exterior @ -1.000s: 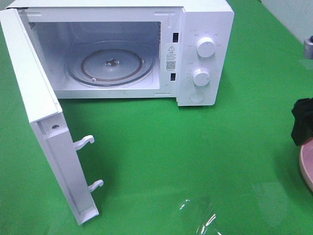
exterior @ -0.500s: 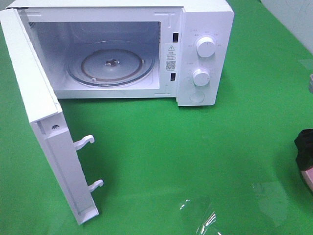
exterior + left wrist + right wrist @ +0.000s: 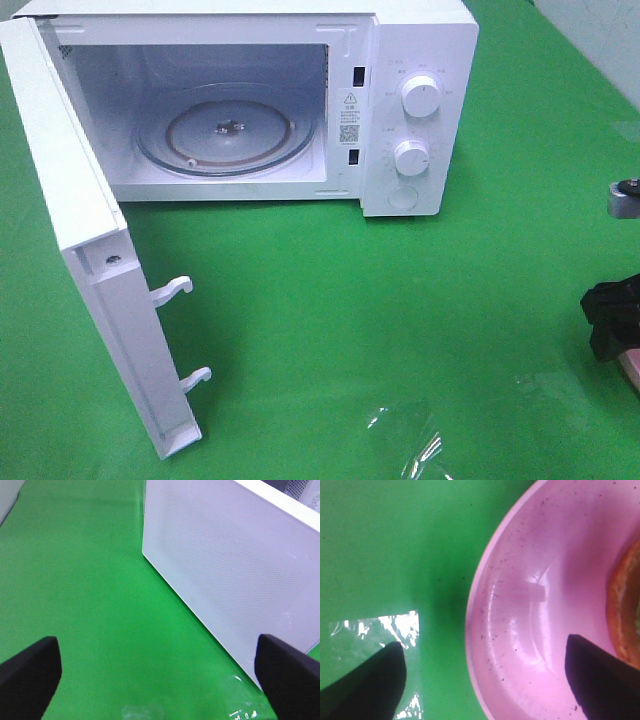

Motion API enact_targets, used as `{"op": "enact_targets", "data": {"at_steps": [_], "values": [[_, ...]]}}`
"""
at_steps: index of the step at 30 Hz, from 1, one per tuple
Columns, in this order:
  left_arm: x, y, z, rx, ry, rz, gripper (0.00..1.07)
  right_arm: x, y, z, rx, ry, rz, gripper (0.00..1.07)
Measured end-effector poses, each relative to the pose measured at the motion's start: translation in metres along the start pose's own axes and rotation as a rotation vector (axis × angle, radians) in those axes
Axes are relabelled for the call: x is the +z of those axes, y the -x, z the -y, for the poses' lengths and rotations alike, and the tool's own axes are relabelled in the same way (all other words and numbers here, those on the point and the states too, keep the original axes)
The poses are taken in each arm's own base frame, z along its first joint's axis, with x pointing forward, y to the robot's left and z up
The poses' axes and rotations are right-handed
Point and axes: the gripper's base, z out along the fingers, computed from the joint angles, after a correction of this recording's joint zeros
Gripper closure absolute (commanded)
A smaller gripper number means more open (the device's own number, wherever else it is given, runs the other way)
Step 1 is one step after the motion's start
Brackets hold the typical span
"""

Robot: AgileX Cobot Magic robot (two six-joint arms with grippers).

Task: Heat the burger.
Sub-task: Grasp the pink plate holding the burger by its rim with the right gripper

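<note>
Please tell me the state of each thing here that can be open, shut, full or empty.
microwave door: swung wide open.
glass turntable: bare, nothing on it.
burger: on the pink plate, not yet in the microwave.
pink plate: holds the burger.
left gripper: open, holding nothing.
right gripper: open at the plate's rim, gripping nothing.

Burger [image 3: 626, 607] mostly beyond frame edge

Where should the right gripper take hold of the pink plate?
Probably the rim of the pink plate, coming from over the green cloth: it curves between the open fingers of the right gripper, and the burger sits farther in, clear.
</note>
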Motion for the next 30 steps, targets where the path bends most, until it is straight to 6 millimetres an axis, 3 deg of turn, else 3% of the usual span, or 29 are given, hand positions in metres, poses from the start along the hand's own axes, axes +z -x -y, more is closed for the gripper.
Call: {"op": "enact_targets", "data": {"at_steps": [21,23,26,27,28,30], "values": [[0.000,0.000,0.000,0.000,0.000,0.000,0.10,0.045,0.009,-0.004,-0.013,0.016,-0.044,0.29],[0.000,0.000,0.000,0.000,0.000,0.000,0.10,0.045,0.009,-0.003,-0.023,0.013,-0.042,0.39],[0.000,0.000,0.000,0.000,0.000,0.000,0.10,0.045,0.009,-0.003,-0.026,0.011,-0.042,0.43],[0.000,0.000,0.000,0.000,0.000,0.000,0.10,0.045,0.009,-0.003,-0.033,0.006,-0.043,0.55],[0.000,0.000,0.000,0.000,0.000,0.000,0.10,0.045,0.009,-0.003,-0.033,0.006,-0.043,0.55],[0.000,0.000,0.000,0.000,0.000,0.000,0.10,0.045,0.009,-0.002,-0.048,-0.002,-0.047,0.81]]}}
